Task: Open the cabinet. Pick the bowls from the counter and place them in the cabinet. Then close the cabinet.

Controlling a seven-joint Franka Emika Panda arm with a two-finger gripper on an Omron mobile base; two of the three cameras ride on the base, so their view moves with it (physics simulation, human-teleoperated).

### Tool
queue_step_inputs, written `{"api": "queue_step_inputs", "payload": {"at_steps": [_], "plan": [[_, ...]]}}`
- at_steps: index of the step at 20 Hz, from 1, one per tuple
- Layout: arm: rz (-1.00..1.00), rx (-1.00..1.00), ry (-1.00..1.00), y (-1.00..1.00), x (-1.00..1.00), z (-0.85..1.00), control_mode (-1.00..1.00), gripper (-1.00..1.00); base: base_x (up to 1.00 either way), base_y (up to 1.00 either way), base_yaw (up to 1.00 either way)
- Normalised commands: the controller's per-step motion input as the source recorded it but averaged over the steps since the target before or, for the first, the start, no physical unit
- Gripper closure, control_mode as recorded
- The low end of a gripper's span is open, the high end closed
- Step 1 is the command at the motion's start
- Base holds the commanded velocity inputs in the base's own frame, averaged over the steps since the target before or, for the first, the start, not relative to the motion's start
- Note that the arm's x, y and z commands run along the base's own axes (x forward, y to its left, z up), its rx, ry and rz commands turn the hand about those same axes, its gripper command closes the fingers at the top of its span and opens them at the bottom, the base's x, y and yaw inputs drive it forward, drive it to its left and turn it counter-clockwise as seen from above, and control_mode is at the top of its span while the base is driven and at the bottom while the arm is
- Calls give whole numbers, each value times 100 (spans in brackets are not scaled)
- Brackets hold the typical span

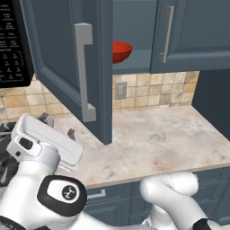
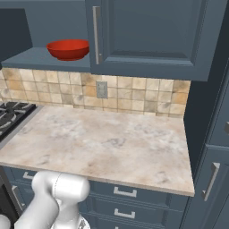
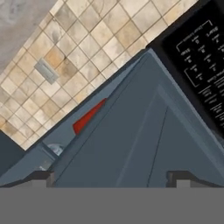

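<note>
The cabinet (image 1: 134,27) has its left door (image 1: 63,49) swung wide open toward me, and its right door (image 2: 152,36) is closed. On the cabinet's floor sits a red bowl (image 1: 121,51) (image 2: 68,49), upright. In the hand view it shows as a red sliver (image 3: 89,116) past the edge of the open door (image 3: 144,144). My gripper (image 1: 58,126) (image 3: 111,177) is open with nothing between its fingers. It hangs low at the left, in front of and below the open door, facing the door's outer face. The beige counter (image 1: 161,139) (image 2: 103,138) lies below.
A black microwave (image 1: 13,45) (image 3: 197,57) hangs left of the open door. A gas stove (image 2: 11,114) borders the counter's left end. A wall outlet (image 1: 120,90) (image 2: 102,89) sits in the tiled backsplash. A tall blue-grey unit (image 2: 214,134) closes off the right.
</note>
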Motion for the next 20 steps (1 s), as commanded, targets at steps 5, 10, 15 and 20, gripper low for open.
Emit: {"api": "queue_step_inputs", "payload": {"at_steps": [5, 10, 15, 20], "plan": [[-2, 0, 3, 0, 84, -9, -100, -100, 0, 0, 0], [-1, 0, 1, -12, 35, 0, -100, -100, 0, 0, 0], [0, 0, 0, -46, 0, 10, -100, -100, 0, 0, 0], [0, 0, 2, -54, 0, 22, -100, -100, 0, 0, 0]]}}
